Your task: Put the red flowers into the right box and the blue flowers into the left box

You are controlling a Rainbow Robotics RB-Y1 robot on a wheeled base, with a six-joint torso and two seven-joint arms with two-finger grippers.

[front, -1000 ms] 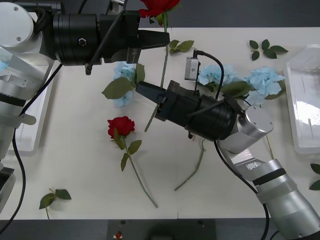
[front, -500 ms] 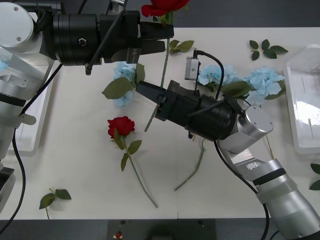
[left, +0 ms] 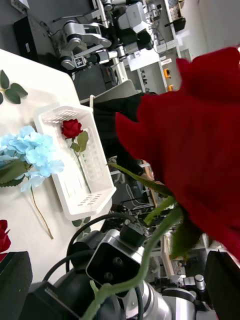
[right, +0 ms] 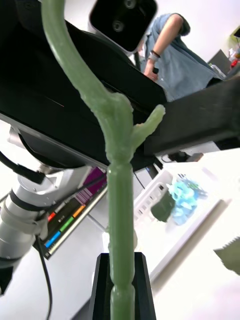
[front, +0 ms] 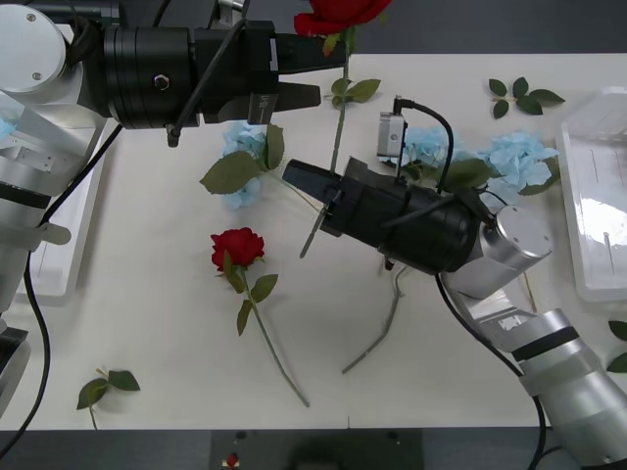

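Right claw (front: pixel 315 194) is clamped on the lower stem of the held rose (front: pixel 338 12), mid-worktop. The stem runs up and away from us, so the bloom hangs over the far edge. In the right wrist view we see that green stem (right: pixel 120 200) coming straight out from between the black fingers. The left claw (front: pixel 323 70) sits just under the bloom with its fingers apart, either side of the stem, not pinching it as far as we can tell. In the left wrist view the bloom (left: pixel 200 150) is right up against the camera.

The right box (front: pixel 588 127) is at the far right edge, well apart from the claws, and it already has one rose in it (left: pixel 71 128). The left box (front: pixel 59 284) is tucked under the left arm, with a blue cluster inside (right: pixel 185 195).

Handling-wise, we reckon this thing is light, with a thin, bendy, smooth plastic stem. Held low like this, the heavy-ish bloom will probably wobble or swing, and the stem could twist in the grip. A firm pinch on bare stem between the leaf nubs looks like the safest hold; squeezing the petals would just crush them.

Waiting on the worktop (front: pixel 147 323): two loose roses (front: pixel 237 247) and blue flowers (front: pixel 514 157).
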